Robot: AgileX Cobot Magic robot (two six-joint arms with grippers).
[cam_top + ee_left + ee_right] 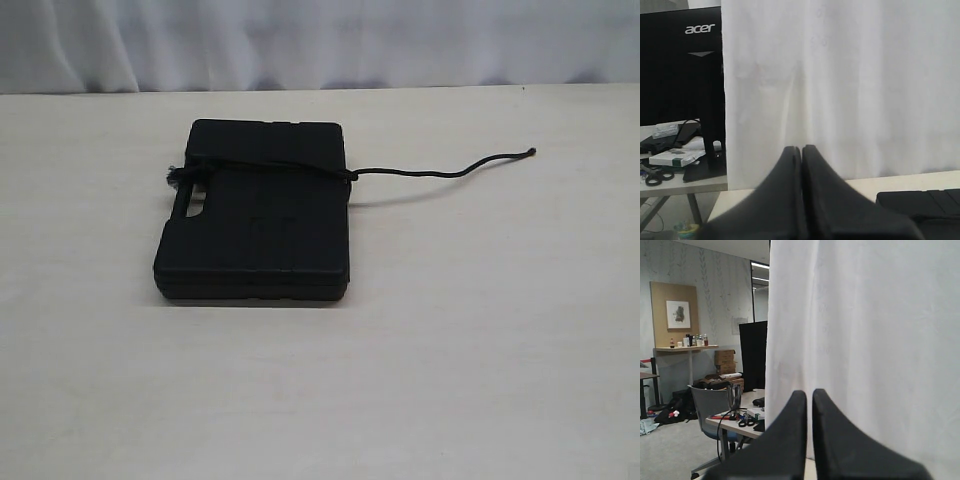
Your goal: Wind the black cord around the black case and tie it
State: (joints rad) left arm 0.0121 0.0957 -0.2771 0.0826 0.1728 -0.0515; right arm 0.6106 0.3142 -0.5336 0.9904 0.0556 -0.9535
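Note:
The black case [255, 225] lies flat on the table, its handle cut-out on the left side. The black cord [270, 166] runs across the case's far part, with a knotted bunch [181, 178] at the handle side. Its free tail [450, 172] trails right over the table to a tip [532, 152]. Neither gripper shows in the exterior view. In the left wrist view my left gripper [801, 148] is shut and empty, raised, with a corner of the case [920, 200] beyond it. My right gripper [809, 392] has its fingers almost together, holding nothing, facing the white curtain.
A pale table [480, 330] carries the case; a white curtain [320, 40] hangs behind its far edge. Past the curtain the wrist views show a monitor [680, 65], a cluttered desk [670, 155] and a chair [710, 405].

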